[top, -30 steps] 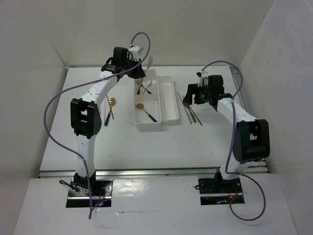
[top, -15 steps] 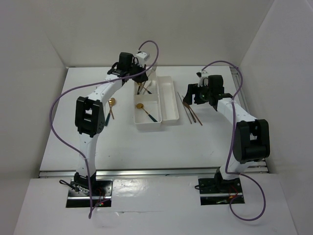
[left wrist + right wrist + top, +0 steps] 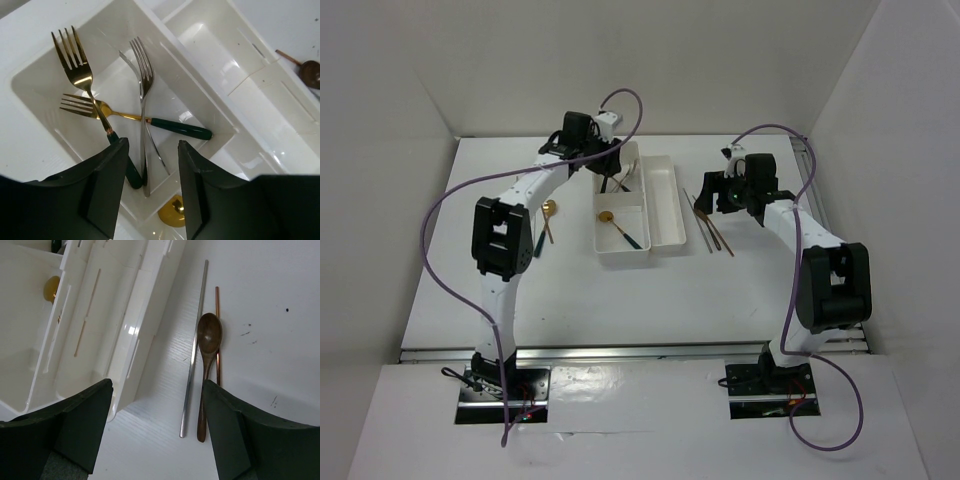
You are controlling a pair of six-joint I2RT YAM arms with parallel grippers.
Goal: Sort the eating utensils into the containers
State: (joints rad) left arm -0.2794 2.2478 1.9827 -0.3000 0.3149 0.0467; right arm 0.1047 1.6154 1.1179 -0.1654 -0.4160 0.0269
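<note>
The left pincer [image 3: 150,200] hangs spread and empty over the glossy white plastic tray [image 3: 185,69]. In the tray's far squarish bin two polished silver forks [image 3: 145,95] and a gold-headed fork [image 3: 82,80] point their tines away from the pincer, all crossing a second gold fork [image 3: 125,116] that lies athwart. The right pincer [image 3: 157,427], likewise spread with nothing in it, hovers over the matte surface [image 3: 270,390] just beside the tray's long bin, where a slim silvery chopstick [image 3: 194,347], a brown spoon [image 3: 209,335] and a coppery chopstick [image 3: 217,325] lie parallel, the spoon's oval bowl farthest.

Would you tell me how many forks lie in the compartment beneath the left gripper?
4: two silver forks crossing a sideways gold fork, and a second gold fork at their left. None seems hidden.
</note>
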